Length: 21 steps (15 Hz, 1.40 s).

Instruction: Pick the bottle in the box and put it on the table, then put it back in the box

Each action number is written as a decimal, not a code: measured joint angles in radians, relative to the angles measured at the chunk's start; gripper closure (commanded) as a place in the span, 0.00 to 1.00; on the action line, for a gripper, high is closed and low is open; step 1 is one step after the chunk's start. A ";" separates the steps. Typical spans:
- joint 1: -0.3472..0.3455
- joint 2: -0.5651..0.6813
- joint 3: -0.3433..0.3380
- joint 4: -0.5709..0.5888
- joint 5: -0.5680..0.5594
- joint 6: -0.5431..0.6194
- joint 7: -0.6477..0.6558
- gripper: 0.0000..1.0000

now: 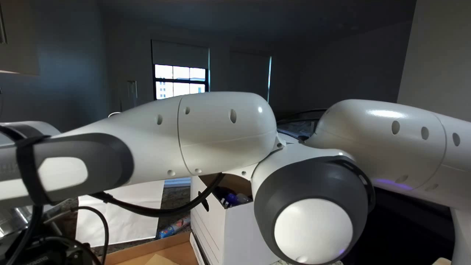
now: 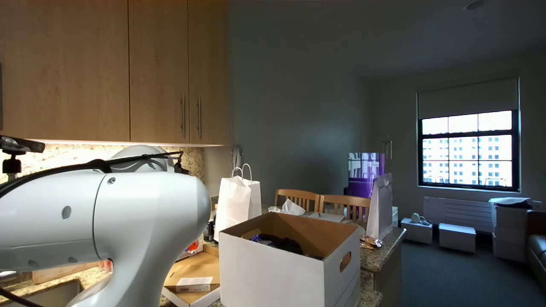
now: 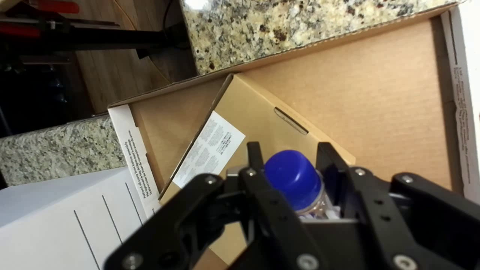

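Note:
In the wrist view, the bottle (image 3: 293,179) shows its round blue cap, with a bit of clear plastic body below. It leans at a slant between the black fingers of my gripper (image 3: 289,147), which are shut on it. The bottle's lower part is hidden by the gripper. The box (image 2: 271,268), a tall white carton with brown inside, stands away from the gripper. Its lined white side (image 3: 67,228) appears at lower left of the wrist view. Dark and blue items lie inside the box. In an exterior view only the gripper's body shows, at lower left. The table is partly in view.
A shallow cardboard tray (image 3: 390,101) lies under the gripper beside the box, on the speckled counter (image 3: 262,33). Inside it rests a tan flat carton (image 3: 258,112) with a white label. A white paper bag (image 2: 239,204) stands behind. The arm's cable (image 1: 158,211) hangs near the box.

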 measured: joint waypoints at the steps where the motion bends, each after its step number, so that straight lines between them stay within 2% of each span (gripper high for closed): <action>1: -0.007 -0.010 0.001 0.000 0.002 -0.018 0.001 0.85; 10: -0.121 -0.138 0.089 0.001 0.154 -0.265 0.010 0.85; 14: -0.137 -0.187 0.089 0.037 0.153 -0.367 0.072 0.85; 18: -0.140 -0.255 0.065 0.036 0.132 -0.415 0.166 0.85; 21: -0.167 -0.287 0.055 0.036 0.132 -0.450 0.265 0.85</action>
